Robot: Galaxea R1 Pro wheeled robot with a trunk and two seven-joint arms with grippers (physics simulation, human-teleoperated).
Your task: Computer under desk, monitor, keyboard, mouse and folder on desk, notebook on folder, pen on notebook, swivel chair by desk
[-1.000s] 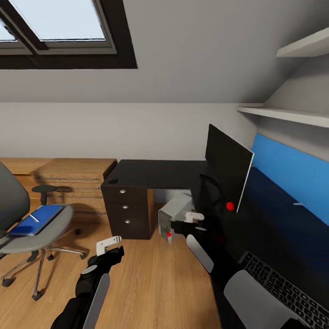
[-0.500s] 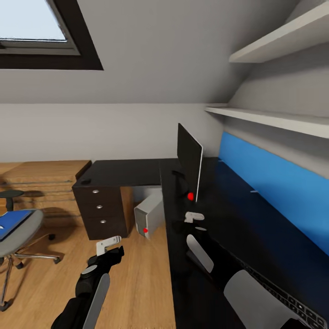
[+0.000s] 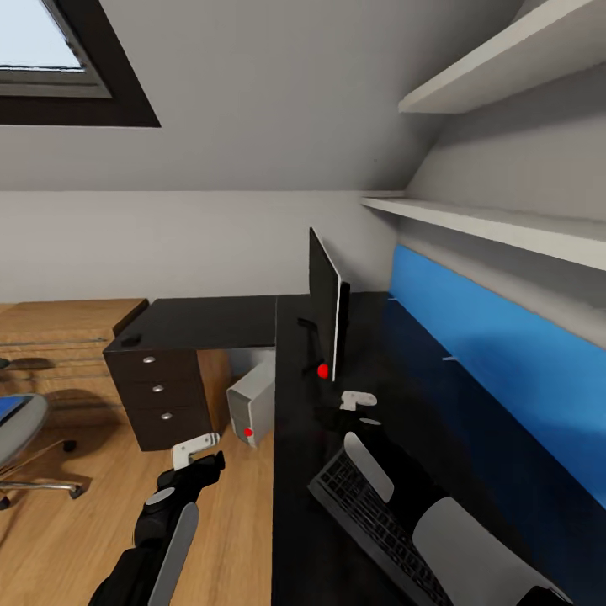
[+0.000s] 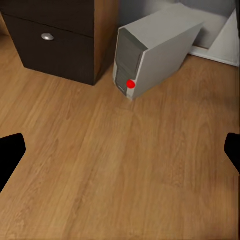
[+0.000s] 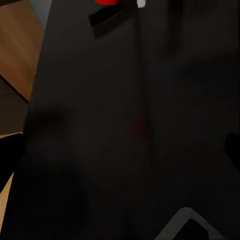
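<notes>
Compared with 0.5 s ago, the whole head view has turned to the right, so the camera moved and not the furniture. The swivel chair (image 3: 15, 438) is now almost out of the picture at 9 o'clock, and the keyboard (image 3: 370, 522) shows much more, lying on the black desk (image 3: 210, 321) at 5 o'clock, partly under the right arm. The monitor (image 3: 324, 307) stands upright on the desk, seen nearly edge-on, with its red dot low at the corner. The computer (image 3: 251, 408) stands on the wooden floor (image 4: 100, 165) under the desk, just beside the drawer unit (image 3: 160, 396) with 3 round knobs. No brand or writing can be read anywhere.

The left gripper (image 3: 198, 450) hangs over the floor at 7 o'clock, its arm reaching forward; its fingers are apart and hold nothing. The right gripper (image 3: 358, 404) hovers over the desk top, near the monitor's foot; its fingers are also apart and empty. A small dark mouse (image 3: 130, 340) lies on the far left corner of the desk.
</notes>
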